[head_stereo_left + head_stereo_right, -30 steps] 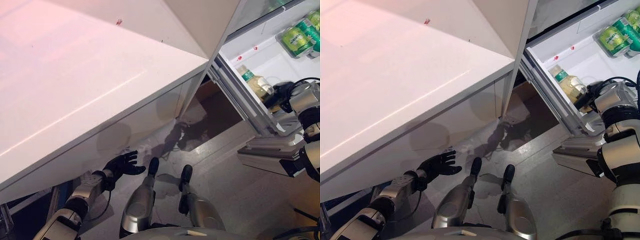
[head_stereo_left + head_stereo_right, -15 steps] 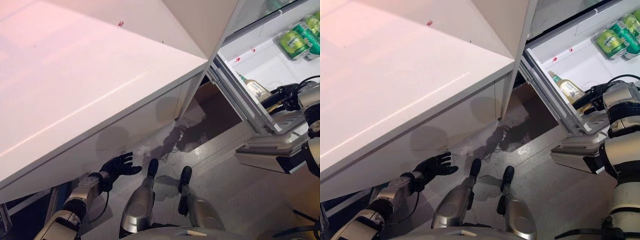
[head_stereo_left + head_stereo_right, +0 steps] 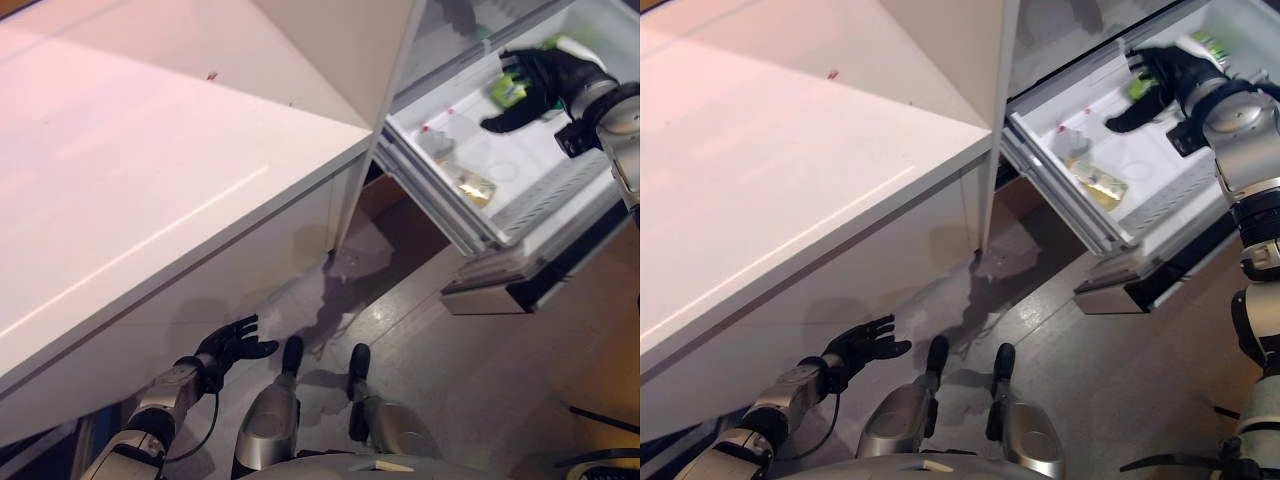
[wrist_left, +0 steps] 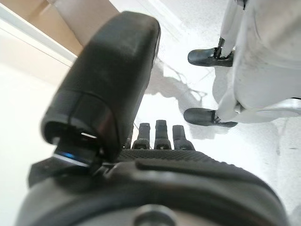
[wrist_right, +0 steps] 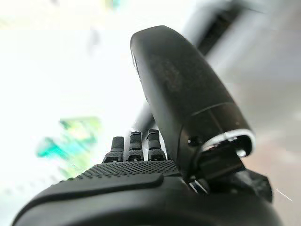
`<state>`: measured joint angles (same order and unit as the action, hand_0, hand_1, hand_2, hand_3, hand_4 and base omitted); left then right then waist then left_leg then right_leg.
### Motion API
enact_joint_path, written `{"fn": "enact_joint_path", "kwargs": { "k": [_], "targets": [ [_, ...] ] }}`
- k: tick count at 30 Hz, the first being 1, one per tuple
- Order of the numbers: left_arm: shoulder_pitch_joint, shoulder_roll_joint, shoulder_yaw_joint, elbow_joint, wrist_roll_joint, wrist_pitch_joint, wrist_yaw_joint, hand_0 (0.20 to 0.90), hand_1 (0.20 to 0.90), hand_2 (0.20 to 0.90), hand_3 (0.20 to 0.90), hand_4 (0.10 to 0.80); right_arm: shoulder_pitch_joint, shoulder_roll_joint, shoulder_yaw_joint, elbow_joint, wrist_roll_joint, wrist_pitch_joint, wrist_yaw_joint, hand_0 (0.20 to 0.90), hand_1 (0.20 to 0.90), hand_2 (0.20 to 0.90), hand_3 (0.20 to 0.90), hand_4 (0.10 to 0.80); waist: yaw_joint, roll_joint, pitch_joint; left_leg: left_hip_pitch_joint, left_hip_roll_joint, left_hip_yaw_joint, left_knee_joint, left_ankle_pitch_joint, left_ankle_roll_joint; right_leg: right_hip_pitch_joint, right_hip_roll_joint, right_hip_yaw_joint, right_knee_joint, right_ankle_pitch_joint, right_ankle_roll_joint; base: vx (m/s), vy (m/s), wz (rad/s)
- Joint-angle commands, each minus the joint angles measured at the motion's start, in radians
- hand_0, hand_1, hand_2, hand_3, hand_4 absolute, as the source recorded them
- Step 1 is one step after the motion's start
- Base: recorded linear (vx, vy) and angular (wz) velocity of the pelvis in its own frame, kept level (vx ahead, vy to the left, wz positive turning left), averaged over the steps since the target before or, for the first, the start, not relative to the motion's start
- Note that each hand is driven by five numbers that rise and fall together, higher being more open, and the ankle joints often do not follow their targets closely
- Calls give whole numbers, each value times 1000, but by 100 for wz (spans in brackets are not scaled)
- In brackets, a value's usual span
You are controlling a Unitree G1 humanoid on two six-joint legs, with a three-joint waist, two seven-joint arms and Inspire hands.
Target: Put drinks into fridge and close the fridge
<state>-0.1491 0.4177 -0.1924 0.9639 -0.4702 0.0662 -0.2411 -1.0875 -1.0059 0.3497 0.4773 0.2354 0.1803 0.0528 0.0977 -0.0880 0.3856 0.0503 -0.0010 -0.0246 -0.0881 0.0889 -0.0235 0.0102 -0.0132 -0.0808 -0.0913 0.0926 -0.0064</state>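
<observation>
Nearest me, my left hand hangs low by the floor under the white counter, fingers spread and relaxed, holding nothing. Past the counter's edge the fridge drawer stands pulled out, and a bottle lies on its side on the drawer's white floor, near the front corner. Further in, my right hand is raised over the drawer with fingers straight and empty, close to the green cans at the back; I cannot tell if it touches them. I judge the loading step to be about finished, with the drink already inside and my hand free. Next I would need to clear the hand from the drawer, set it against the drawer front and push it shut.
</observation>
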Motion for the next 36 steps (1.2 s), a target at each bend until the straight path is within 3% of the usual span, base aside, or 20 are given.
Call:
{"fn": "enact_joint_path", "kwargs": {
  "k": [1,5,10,13,19,27,36],
  "targets": [
    [90,-41,-26,74,28,-18,-8,900,900,900,900,800,93,-24,-137,-65,6,-196,-306,900,900,900,900,800,-29,3,-233,6,-45,25,17,-99,38,14,-19,10,46,-43,69,105,97,-28],
    [114,-72,-29,86,28,-22,2,900,900,900,900,800,273,26,-329,-140,3,-288,-485,900,900,900,900,800,-43,19,-259,28,-58,34,46,-131,51,33,-34,29,60,-52,77,109,78,-16],
    [142,-89,-50,95,39,-22,-7,900,900,900,900,800,434,98,-479,-102,62,-398,-632,900,900,900,900,800,-46,36,-236,18,-77,34,153,-186,73,36,-60,34,131,-86,75,107,38,-12],
    [127,-90,-63,94,26,-31,-2,900,900,900,900,800,470,138,-522,-68,137,-475,-701,900,900,900,900,800,-42,45,-167,-54,-92,36,295,-234,89,-13,-79,16,238,-125,66,-72,0,-3],
    [36,-94,-98,56,-27,-35,48,900,900,900,900,800,436,240,-535,-27,338,-598,-721,900,900,900,900,800,-40,69,5,-280,-109,22,561,-321,129,-219,-90,13,503,-201,30,-209,-16,5],
    [14,-130,-111,22,-69,-70,66,900,900,900,900,800,404,313,-488,-5,499,-593,-525,900,900,900,900,800,-34,99,54,-450,-146,28,730,-361,144,-407,-79,12,712,-271,-14,-56,42,6],
    [50,-134,-83,21,-74,-90,51,900,900,900,900,800,358,375,-371,-106,437,-579,-215,900,900,900,900,800,-18,122,66,-490,-161,15,766,-349,135,-457,-67,5,786,-298,-41,44,43,0]
  ]
}}
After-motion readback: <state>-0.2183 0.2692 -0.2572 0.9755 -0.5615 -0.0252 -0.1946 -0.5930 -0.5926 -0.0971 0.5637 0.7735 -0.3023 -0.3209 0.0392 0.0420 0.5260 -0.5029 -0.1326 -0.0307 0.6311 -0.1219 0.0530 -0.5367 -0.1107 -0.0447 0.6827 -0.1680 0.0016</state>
